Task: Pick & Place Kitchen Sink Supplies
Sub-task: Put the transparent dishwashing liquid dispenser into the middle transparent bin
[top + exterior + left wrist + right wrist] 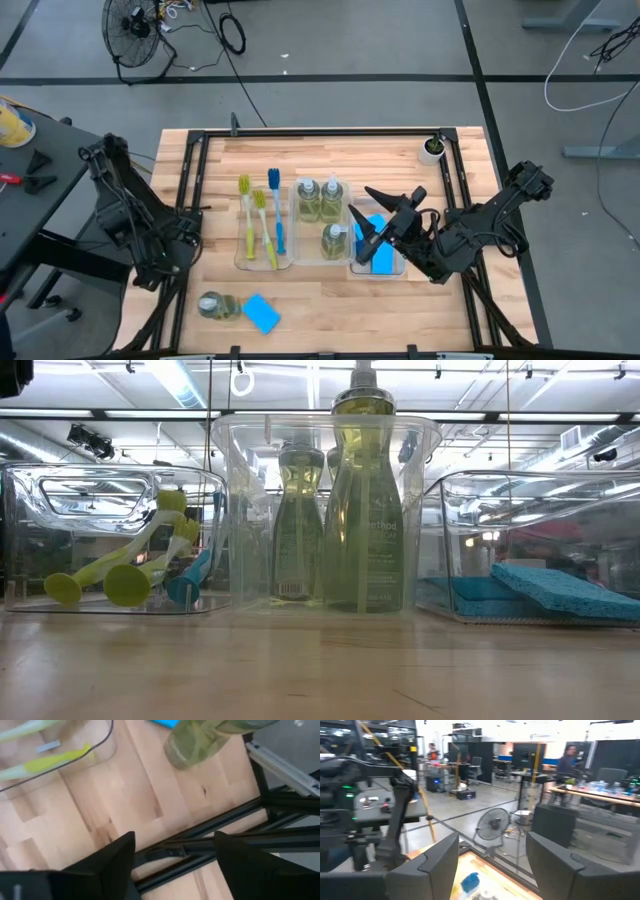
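Nearest low cam: middle tray (325,430) w/ three soap bottles (362,500). Brushes (262,215) in tray just left of it, sponges (560,588) in tray just right. Right gripper (385,222) raised over sponge tray, fingers spread, empty. Left gripper (172,857) over surface edge, fingers apart, empty. Remaining, near front of brush tray: loose bottle (217,306) touching loose sponge (262,313). Probably between picks; next calls for left arm reaching those two.

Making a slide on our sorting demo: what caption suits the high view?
Brushes, three soap bottles and sponges sorted in trays; one bottle and sponge remain.
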